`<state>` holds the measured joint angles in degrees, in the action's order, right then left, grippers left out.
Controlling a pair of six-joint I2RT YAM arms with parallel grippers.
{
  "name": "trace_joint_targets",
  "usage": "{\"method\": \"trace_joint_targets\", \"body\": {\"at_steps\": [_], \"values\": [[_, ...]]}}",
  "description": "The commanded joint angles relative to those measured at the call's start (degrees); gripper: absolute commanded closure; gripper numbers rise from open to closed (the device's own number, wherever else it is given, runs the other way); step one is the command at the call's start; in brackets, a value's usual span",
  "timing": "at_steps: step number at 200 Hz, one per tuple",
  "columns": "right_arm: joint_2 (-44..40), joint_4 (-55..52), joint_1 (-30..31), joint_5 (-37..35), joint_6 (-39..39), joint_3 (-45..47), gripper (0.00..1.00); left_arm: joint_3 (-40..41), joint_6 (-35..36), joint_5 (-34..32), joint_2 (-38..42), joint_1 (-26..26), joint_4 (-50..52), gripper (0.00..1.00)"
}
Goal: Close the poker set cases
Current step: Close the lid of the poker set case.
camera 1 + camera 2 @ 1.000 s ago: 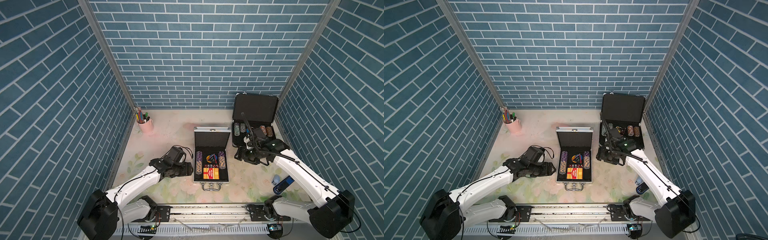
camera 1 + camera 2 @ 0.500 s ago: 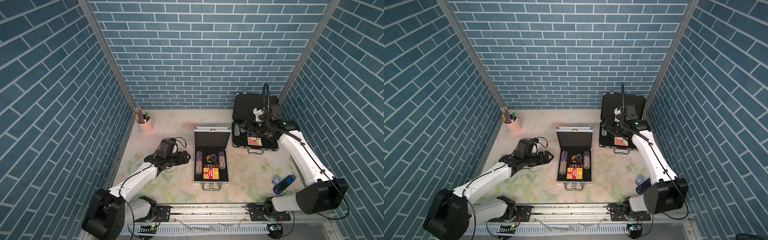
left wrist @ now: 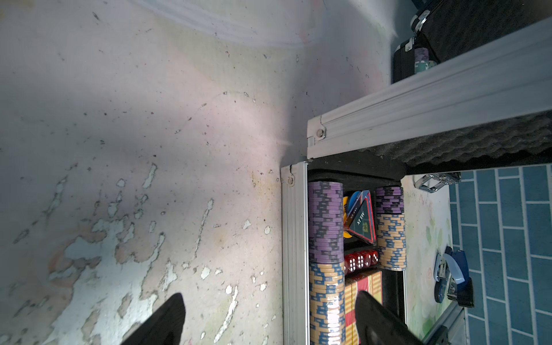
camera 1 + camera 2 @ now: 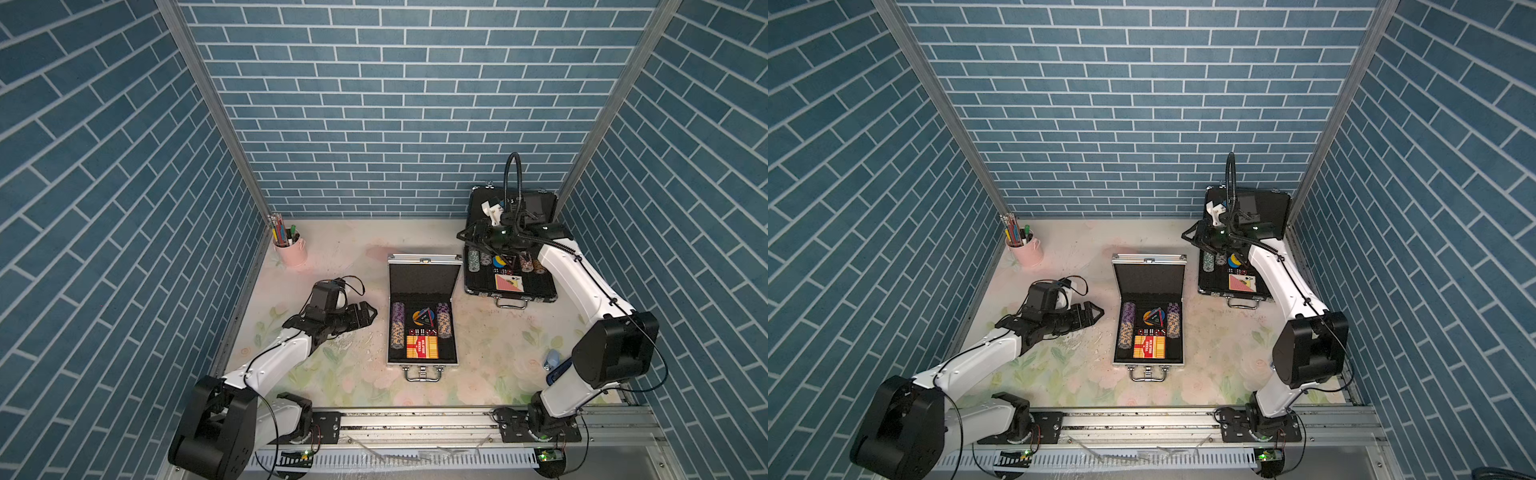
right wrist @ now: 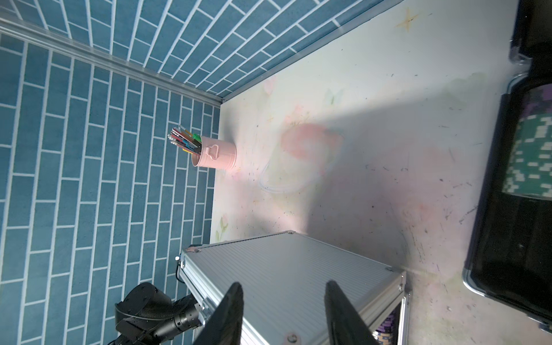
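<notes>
- Mid-counter, the silver case [image 4: 422, 277]: lies open, lid upright at the far edge, handle toward the arms' rail; holds chip rows, dice and a card deck.
- In the far right corner, the black case [image 4: 540, 286]: also lies open, lid standing close to the back wall, chips and cards in the tray.
- Handling, as a guess: stiff, metal-edged shells, with trays weighted by chips and unlikely to slide. Lids probably swing lightly on their hinges and may drop on their own once past upright. Ribbed skin looks slick, so better pushed than pinched. Calls for pressing at a lid's top edge or back, then easing it down to spare the latches.
- Beside the silver case's left wall, the left pincer [image 4: 368, 312]: released, fingers wide, nothing between them; hovers low, apart from the case.
- High above the counter, just left of the black case, the right pincer [image 4: 468, 237]: fingers apart, gripping nothing; points toward the silver case's lid.
- Farther out on the counter [image 4: 332, 257]: a pink cup [image 4: 291, 251] of pens in the far left corner, well apart from both cases.
- Hard to make out: both sets of hinges, and the latches, which show only as small glints. Black lid partly covered by the right arm and its cable. Blue gadget [image 4: 555, 361] near that arm's base half hidden.
</notes>
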<state>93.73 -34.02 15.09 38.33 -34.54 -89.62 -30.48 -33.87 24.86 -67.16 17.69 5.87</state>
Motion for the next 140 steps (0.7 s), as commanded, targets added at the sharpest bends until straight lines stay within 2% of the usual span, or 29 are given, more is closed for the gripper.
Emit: {"method": "trace_joint_targets", "body": {"at_steps": [1,73,140], "values": [[-0.12,-0.13,1.27,3.28,0.21,0.6,0.57,0.67,-0.02,0.87,0.1,-0.66,-1.13,0.1],[-3.22,-2.73,3.36,3.38,2.2,6.44,0.6,0.62,0.64,0.3,0.47,-1.07,0.05,0.09],[-10.3,-4.97,5.61,3.29,2.64,15.36,0.62,0.86,1.52,-1.22,4.02,-2.63,4.02,0.08]]}}
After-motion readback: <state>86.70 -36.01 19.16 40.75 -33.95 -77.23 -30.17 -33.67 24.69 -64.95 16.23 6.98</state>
